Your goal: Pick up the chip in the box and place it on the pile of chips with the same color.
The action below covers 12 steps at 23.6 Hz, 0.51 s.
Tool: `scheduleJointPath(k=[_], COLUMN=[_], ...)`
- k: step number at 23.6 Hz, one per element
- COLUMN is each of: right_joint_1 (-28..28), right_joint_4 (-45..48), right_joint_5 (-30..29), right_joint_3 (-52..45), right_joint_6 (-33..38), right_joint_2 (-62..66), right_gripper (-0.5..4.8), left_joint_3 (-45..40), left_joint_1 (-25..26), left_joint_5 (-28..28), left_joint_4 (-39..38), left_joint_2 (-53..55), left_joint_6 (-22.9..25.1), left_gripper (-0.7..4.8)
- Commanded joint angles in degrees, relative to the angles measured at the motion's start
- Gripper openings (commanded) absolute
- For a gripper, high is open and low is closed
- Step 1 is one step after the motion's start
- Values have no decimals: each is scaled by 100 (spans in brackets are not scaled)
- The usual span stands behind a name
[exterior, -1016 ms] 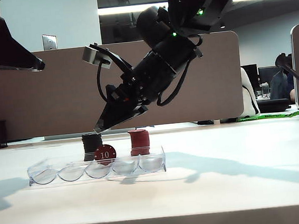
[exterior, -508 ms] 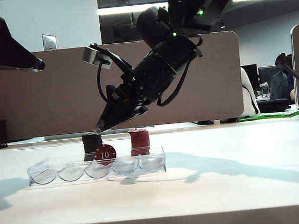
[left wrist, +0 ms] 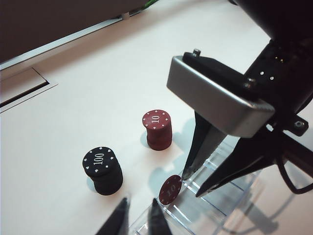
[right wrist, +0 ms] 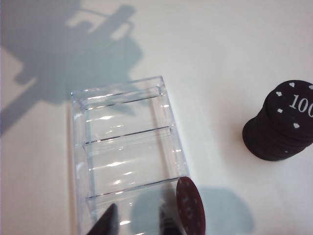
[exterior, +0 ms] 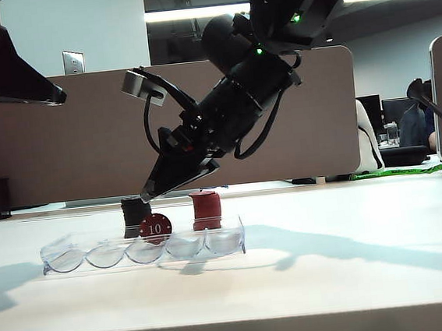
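Working here with the right gripper [exterior: 144,195], slanted steeply down from the upper right toward the long clear plastic box with scalloped grooves [exterior: 81,259] lying on the white table [exterior: 356,262]. Aiming at the small round dark-red poker chip marked "10" [exterior: 156,227], upright on its edge in a middle groove, at the long wall on the side of the two stacks. Propped that way by the rounded groove, probably, which leaves its rim exposed for a pinch rather than flat on the floor of the box. In the right wrist view, jaws partly apart over the inside of the box with nothing gripped, and the chip [right wrist: 190,210] just beside one finger [right wrist: 168,223], outside the gap rather than between the pads. In the left wrist view, one fingertip [left wrist: 188,171] right at the top of the chip [left wrist: 171,188]; impossible to say whether touching. Judged as the approach before the grasp: needs a small sideways correction to bring the rim between the jaws, otherwise risks tipping the chip over in its groove. Beyond the box, waiting as the target, the short stack of dark-red chips [exterior: 206,211]; near it, well clear of confusion by colour, the black stack of "100" chips [exterior: 136,215]. Parked high at the left, far from the work, the left gripper [exterior: 56,94], jaws nearly closed and empty [left wrist: 138,221], presumably to keep the path open and lend its camera a view of the pick.
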Motion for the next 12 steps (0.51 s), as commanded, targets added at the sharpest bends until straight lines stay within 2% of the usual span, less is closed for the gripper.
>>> scheduleJointPath(k=[1, 12], right_joint_1=[11, 4], right_joint_4=[48, 267], right_joint_5=[-63, -20], right_joint_3=[13, 13], right_joint_6=[-9, -13], right_joint_2=[-26, -26], right_gripper=[112, 118], left_joint_3=[33, 33], left_joint_1=[2, 2], left_joint_5=[31, 31], left_joint_4=[46, 44], left_joint_2=[-7, -7], left_joint_6=[24, 24], left_gripper=[58, 58])
